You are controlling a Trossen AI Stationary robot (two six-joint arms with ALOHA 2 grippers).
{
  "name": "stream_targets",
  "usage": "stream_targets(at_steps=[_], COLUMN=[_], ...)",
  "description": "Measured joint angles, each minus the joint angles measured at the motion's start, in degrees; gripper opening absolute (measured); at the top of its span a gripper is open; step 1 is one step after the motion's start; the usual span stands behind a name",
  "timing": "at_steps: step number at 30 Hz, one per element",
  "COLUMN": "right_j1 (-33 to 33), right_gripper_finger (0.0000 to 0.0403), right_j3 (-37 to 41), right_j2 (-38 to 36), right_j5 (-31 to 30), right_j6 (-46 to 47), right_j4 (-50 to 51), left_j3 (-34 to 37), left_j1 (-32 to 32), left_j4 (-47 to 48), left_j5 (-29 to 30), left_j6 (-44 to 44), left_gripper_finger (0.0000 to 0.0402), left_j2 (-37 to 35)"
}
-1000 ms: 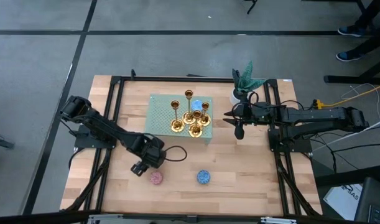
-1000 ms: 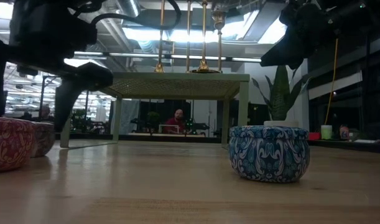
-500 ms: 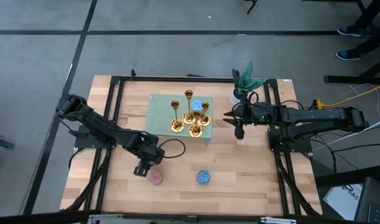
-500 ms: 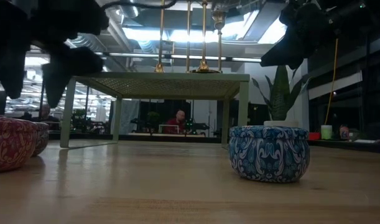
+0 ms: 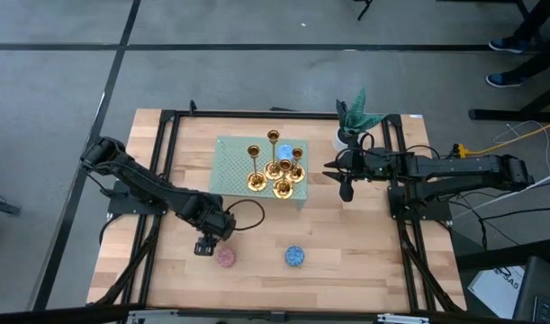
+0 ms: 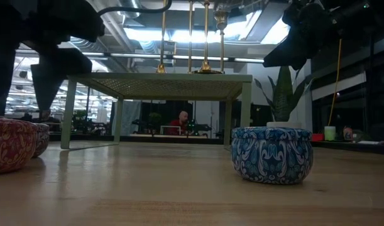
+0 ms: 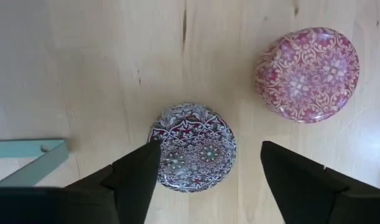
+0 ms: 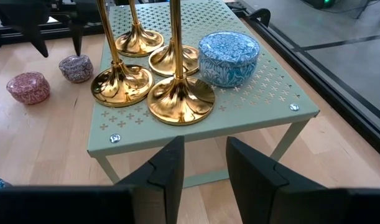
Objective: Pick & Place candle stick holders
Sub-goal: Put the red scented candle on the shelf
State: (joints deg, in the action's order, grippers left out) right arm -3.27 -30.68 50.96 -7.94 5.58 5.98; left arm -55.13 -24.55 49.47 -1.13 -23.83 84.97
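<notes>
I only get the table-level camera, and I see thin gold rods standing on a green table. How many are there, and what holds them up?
Observer: There are four candle stick holders. All stand upright on the green stand, each on its own round flared base.
Operator: Is anything else up there with them?
Observer: Yes, a blue patterned tin sits on the stand right beside the bases.
Operator: And the dark shape at my left?
Observer: That is the left end effector. It is open and hangs over a purple-grey candle on the table, well away from the holders.
</notes>
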Motion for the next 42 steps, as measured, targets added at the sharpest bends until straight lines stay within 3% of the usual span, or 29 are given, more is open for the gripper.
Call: stream_targets(at_steps=[13, 25, 31, 42], right_j1=[0.0, 0.0, 0.0, 0.0], right_gripper_finger=[0.0122, 0.0122, 0.0122, 0.0122], right_j3=[0.0, 0.0, 0.0, 0.0], right_j2=[0.0, 0.0, 0.0, 0.0], right_j5=[0.0, -0.1, -0.2, -2.1], right_j6=[0.1, 0.1, 0.0, 0.1], right_j4=[0.0, 0.2, 0.5, 1.5], left_j3=[4.1, 6.2, 8.8, 12.3], left_j1=[0.0, -0.2, -0.6, -0.5], left_j4=[-3.5, -6.6, -11.5, -12.1], left_j5=[-2.2, 5.0, 4.1, 2.9], left_j6=[0.3, -1.1, -1.8, -6.0], left_gripper_finger=[0.0345, 0.0347, 0.0347, 0.0342], left_j2=[0.1, 0.1, 0.1, 0.1])
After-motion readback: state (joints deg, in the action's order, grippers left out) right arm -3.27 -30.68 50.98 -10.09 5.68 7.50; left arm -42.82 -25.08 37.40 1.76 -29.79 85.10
